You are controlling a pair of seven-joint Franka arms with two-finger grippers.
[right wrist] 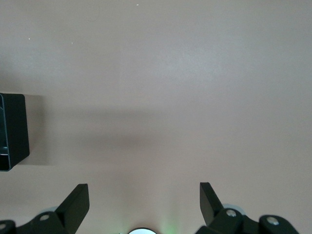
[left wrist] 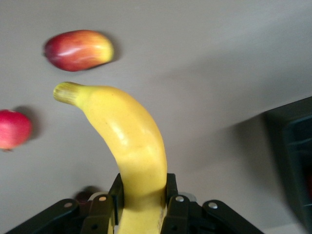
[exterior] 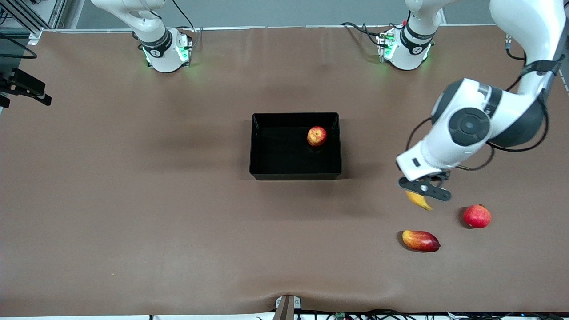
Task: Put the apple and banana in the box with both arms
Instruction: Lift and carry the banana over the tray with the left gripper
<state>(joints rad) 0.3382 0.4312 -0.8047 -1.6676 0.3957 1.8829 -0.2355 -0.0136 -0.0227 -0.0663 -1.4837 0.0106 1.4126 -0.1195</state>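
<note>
The apple (exterior: 316,136), red with yellow patches, lies inside the black box (exterior: 295,174) at mid-table, near the wall toward the left arm's end. My left gripper (exterior: 423,190) is shut on the yellow banana (exterior: 418,200) and holds it in the air over the bare table between the box and the loose fruits. In the left wrist view the banana (left wrist: 127,141) curves up out of the gripper (left wrist: 142,200), clamped between both fingers. The right gripper (right wrist: 144,197) is open over bare table near its base, holding nothing. It shows at the left edge of the front view.
A red-yellow mango (exterior: 420,240) and a round red fruit with a crown (exterior: 477,216) lie on the brown table (exterior: 133,200) under and beside the left gripper, nearer the front camera than the box. The box's corner (right wrist: 12,131) shows in the right wrist view.
</note>
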